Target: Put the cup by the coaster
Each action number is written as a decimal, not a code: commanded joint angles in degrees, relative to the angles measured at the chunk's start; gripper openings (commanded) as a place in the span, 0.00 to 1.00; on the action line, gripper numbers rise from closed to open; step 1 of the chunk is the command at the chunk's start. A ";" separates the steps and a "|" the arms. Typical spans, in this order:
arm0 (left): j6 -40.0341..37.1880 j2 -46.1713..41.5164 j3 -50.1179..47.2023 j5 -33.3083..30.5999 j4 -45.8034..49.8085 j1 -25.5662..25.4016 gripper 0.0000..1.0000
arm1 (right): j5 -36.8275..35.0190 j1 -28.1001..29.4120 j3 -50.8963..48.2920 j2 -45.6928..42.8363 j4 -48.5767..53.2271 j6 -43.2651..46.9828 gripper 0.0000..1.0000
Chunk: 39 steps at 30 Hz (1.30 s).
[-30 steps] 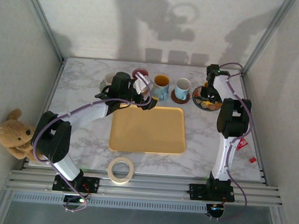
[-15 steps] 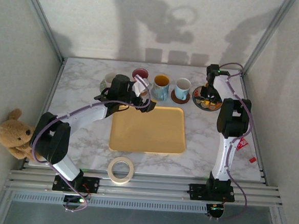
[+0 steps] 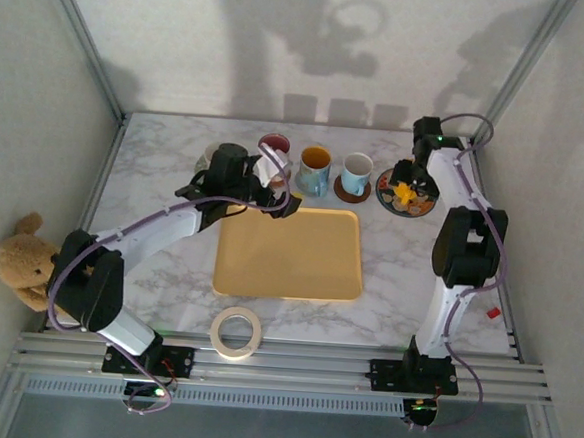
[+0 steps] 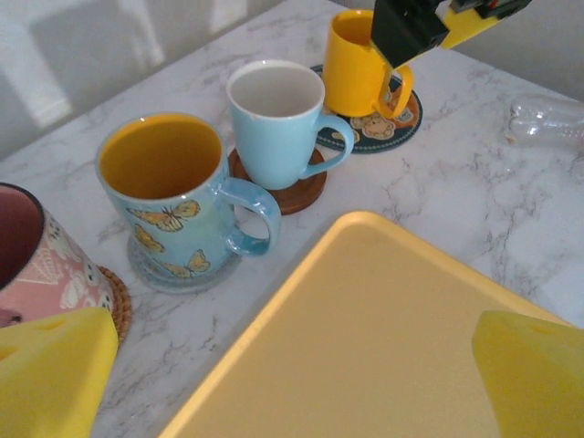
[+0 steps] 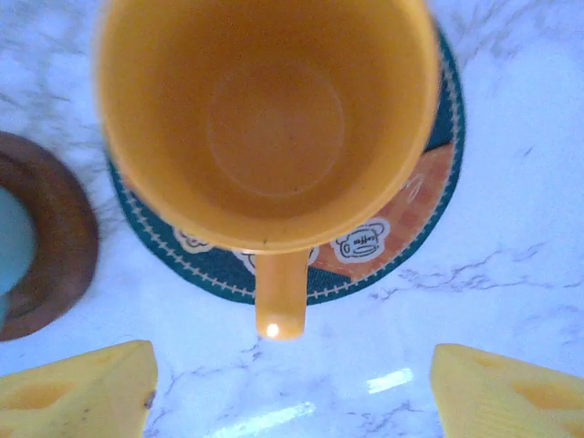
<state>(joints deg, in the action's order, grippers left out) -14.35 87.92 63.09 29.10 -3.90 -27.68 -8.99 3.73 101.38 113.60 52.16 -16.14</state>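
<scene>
Right arm [image 3: 467, 246] extended far, its end effector [image 5: 292, 383] spread wide, apparently above cup [image 5: 274, 119].

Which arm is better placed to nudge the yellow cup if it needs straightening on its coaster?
Right. Its pincer hangs open directly above the yellow cup, which stands on the monkey coaster. The left pincer is open by the tray, with the butterfly mug and blue mug in between.
</scene>
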 commanded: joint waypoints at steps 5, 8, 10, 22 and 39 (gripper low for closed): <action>1.29 -5.52 4.26 -5.43 0.56 -0.36 1.00 | 2.23 -0.10 -5.14 -13.75 -6.25 1.40 0.96; 3.07 -7.11 5.85 -6.67 -0.07 -0.36 1.00 | 4.07 -0.04 -5.43 -17.95 -7.17 3.96 0.99; 4.78 -7.95 6.96 -7.87 -0.71 -0.36 1.00 | 4.58 -0.05 -5.05 -20.10 -7.21 5.25 0.99; 7.76 -22.35 -7.90 -34.83 -12.14 0.17 1.00 | 8.65 -0.04 -33.51 -44.60 -35.88 9.22 0.99; 18.40 -26.76 -42.07 -57.44 -36.53 11.80 1.00 | 4.21 -0.08 -70.11 -52.95 -71.11 8.61 0.99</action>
<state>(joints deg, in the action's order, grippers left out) 1.28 59.92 23.35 -23.31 -32.34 -16.88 -2.22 3.73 33.23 59.42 -11.25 -7.66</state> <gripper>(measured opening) 0.996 0.992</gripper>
